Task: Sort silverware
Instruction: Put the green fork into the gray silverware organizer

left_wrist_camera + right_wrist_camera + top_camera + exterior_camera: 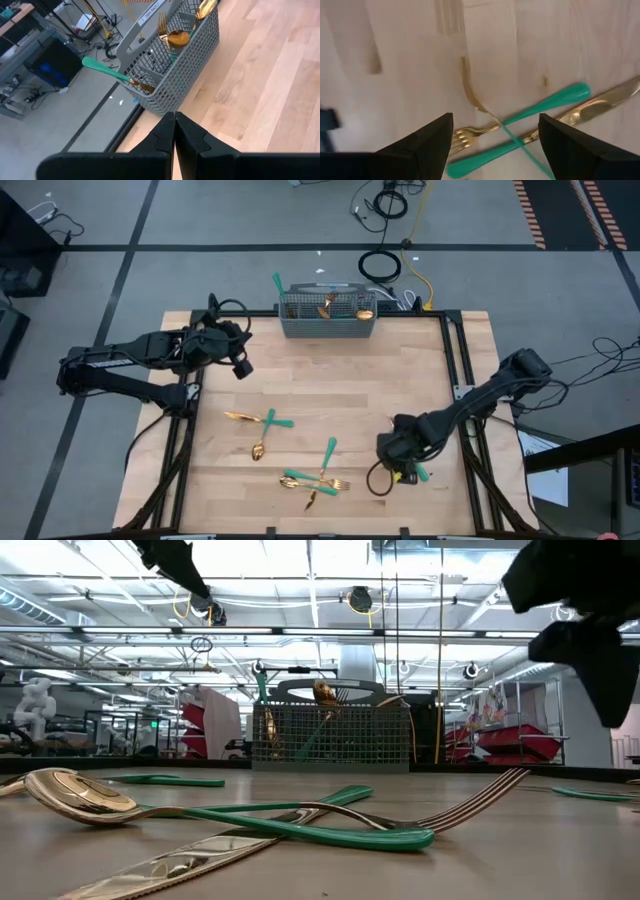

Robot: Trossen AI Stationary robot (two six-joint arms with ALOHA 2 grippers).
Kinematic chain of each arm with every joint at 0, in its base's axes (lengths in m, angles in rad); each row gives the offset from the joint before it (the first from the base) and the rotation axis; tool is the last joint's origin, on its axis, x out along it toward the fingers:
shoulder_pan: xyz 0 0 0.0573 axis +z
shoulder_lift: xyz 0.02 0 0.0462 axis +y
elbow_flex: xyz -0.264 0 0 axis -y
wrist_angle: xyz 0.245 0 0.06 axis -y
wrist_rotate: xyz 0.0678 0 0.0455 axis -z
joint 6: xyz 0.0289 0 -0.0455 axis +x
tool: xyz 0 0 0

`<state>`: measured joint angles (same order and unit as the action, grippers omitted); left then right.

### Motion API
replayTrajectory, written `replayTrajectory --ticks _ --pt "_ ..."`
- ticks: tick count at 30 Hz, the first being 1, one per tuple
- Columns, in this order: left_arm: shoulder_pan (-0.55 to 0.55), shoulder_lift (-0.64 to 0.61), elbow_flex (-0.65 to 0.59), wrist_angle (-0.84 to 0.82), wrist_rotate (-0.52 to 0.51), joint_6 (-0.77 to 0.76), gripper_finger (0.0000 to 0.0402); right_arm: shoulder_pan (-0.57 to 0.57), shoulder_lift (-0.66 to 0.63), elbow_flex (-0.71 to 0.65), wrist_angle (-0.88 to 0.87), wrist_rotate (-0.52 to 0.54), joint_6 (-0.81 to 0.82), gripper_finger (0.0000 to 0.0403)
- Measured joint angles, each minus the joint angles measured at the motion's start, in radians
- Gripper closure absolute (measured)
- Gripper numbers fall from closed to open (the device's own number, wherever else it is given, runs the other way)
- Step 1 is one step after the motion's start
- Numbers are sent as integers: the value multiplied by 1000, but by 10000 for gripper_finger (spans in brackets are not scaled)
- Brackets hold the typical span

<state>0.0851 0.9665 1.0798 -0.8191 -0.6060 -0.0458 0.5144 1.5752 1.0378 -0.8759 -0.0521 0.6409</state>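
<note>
While the left gripper (pixel 241 367) hangs closed and empty at upper left near the basket (pixel 327 323), the right gripper (pixel 392 448) spreads wide at lower right. Silverware (pixel 318 477) lies scattered across the table's (pixel 420 370) lower middle; several pieces stand in the basket.

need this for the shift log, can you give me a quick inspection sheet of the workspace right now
surface: wooden table, bare at its centre
job's things: loose silverware in three crossed clusters near the front; some pieces stand in the mesh basket at the back edge
clutter: nothing seen
grippers: left gripper shut, empty, near the basket; right gripper open above crossed pieces at front right
cables: coiled cables on the floor behind the table
surroundings: grey floor with dark tape lines; shelving and red bins beyond
</note>
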Motion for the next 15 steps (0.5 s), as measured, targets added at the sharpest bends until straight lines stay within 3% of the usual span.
replayTrajectory --ticks 15 --pt "0 0 0 -3 0 -1 386 42 130 1 109 -2 -70 126"
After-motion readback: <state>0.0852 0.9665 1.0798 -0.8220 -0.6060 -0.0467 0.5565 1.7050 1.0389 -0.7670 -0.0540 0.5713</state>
